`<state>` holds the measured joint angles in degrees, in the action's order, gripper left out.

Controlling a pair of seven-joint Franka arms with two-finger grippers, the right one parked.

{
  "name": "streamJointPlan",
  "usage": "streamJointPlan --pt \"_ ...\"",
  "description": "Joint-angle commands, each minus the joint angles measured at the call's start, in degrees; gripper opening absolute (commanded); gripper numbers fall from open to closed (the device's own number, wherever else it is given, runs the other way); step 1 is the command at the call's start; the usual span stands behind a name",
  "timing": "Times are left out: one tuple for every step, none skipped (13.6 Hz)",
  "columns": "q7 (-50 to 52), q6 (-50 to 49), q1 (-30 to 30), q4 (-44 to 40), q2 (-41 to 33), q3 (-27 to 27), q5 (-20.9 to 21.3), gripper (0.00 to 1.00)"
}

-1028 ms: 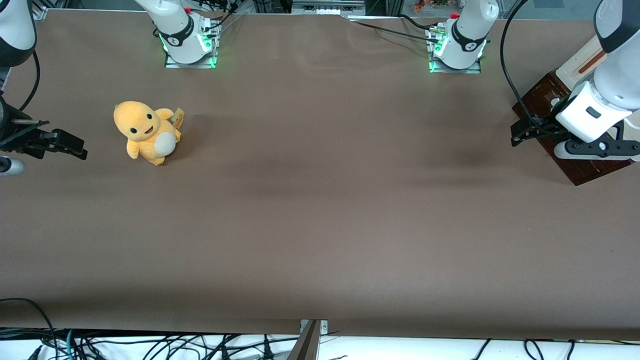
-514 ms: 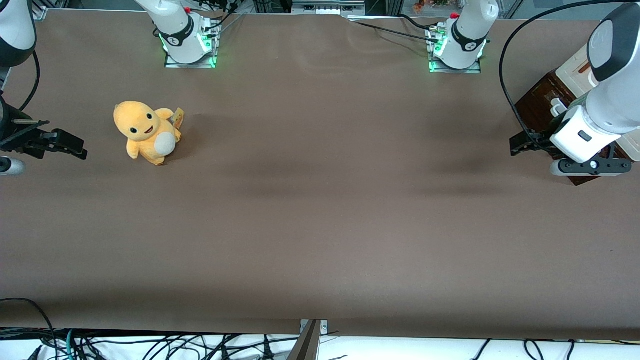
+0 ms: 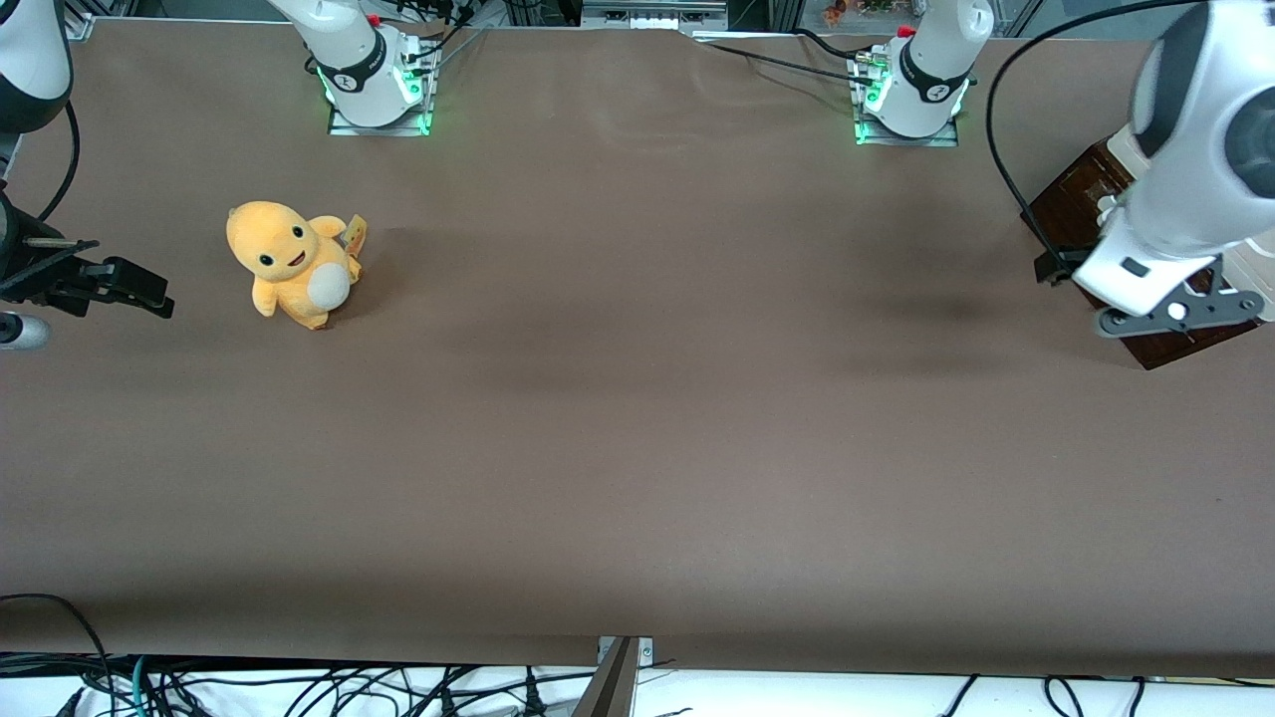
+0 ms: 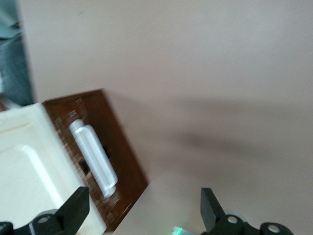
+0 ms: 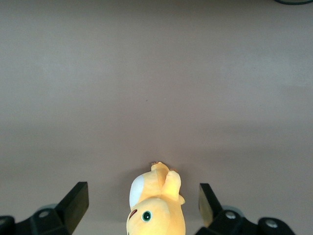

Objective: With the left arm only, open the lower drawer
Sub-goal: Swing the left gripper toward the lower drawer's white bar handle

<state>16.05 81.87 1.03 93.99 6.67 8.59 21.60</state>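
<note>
A small dark-brown cabinet (image 3: 1071, 204) with a cream top panel (image 4: 24, 176) stands at the working arm's end of the table. Its dark-brown front (image 4: 115, 147) carries a silvery-white bar handle (image 4: 93, 159), also seen as a handle (image 3: 1104, 207) in the front view. The lower drawer belongs to that front, but I cannot pick out its seam. The left arm (image 3: 1185, 169) hangs over the cabinet. Its gripper (image 4: 143, 210) is open wide above the table just in front of the cabinet, holding nothing. One black fingertip (image 4: 76, 208) lies close to the handle without touching. In the front view the gripper (image 3: 1054, 266) is mostly hidden under the wrist block.
A yellow plush toy (image 3: 294, 264) sits on the brown table (image 3: 637, 398) toward the parked arm's end. Two arm bases (image 3: 377, 85) (image 3: 911, 90) with green lights stand at the table edge farthest from the front camera. Loose cables (image 3: 398, 687) lie below the near edge.
The left arm has shifted slightly above the cabinet. Its wrist has turned and its gripper has drawn in toward the cabinet front, so the fingers now sit mostly under the wrist block.
</note>
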Motion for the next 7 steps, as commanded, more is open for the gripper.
streamJointPlan --pt "2.4 -5.05 0.2 -0.21 0.89 1.43 5.63 1.0" --pt "2.58 -6.1 0.11 -0.03 1.94 1.43 6.69 1.0" --pt "3.28 -7.59 -0.15 0.14 3.6 1.43 9.05 1.0" --pt "4.59 -9.43 -0.07 0.23 5.27 1.43 12.03 1.0" --pt "6.08 -11.45 0.11 0.32 7.03 1.52 14.93 1.0" --pt "7.14 -13.3 0.28 0.32 8.79 1.52 17.31 1.0" --pt "8.8 -14.8 0.28 0.67 10.89 1.52 19.33 1.0"
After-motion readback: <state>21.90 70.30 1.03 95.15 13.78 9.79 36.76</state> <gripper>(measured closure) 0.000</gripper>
